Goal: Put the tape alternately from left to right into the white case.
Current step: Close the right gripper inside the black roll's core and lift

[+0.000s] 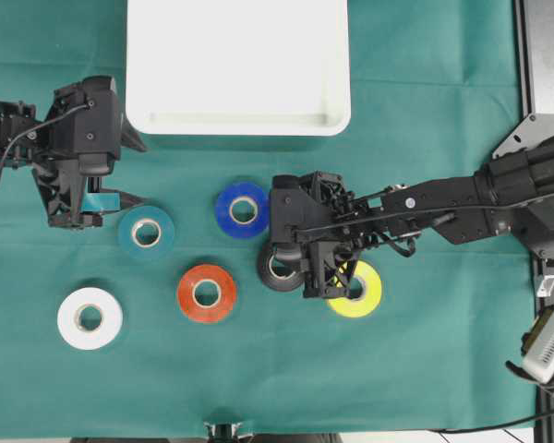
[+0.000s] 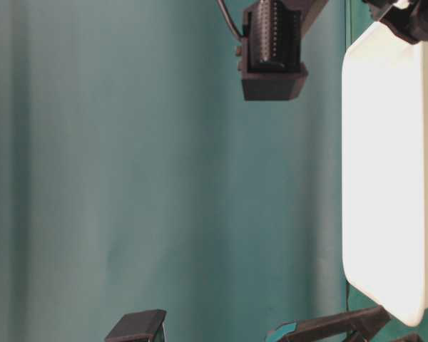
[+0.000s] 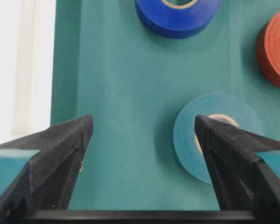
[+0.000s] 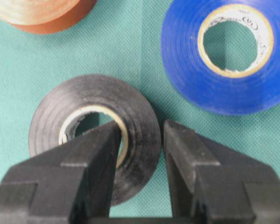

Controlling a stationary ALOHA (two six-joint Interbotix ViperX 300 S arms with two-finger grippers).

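Observation:
The black tape [image 4: 51, 116] lies flat on the green cloth, and my right gripper [image 4: 142, 126] is shut on its wall, one finger inside the pale core and the other outside. The overhead view shows the right gripper [image 1: 286, 263] between the blue tape [image 1: 242, 210] and the yellow tape [image 1: 362, 293]. My left gripper [image 1: 138, 173] stands open and empty just above the teal tape [image 1: 146, 232], one finger over that roll's core [image 3: 186, 135]. The red-orange tape [image 1: 206, 293] and the white tape [image 1: 90, 318] lie nearer the front. The white case [image 1: 238, 125] at the back holds nothing.
A metal frame and the right arm's base [image 1: 545, 138] stand off the cloth's right edge. A pale device [image 1: 552, 341] sits at the front right. The blue tape [image 4: 186, 70] lies close beside the held black roll, and the red-orange tape [image 4: 46, 18] just beyond.

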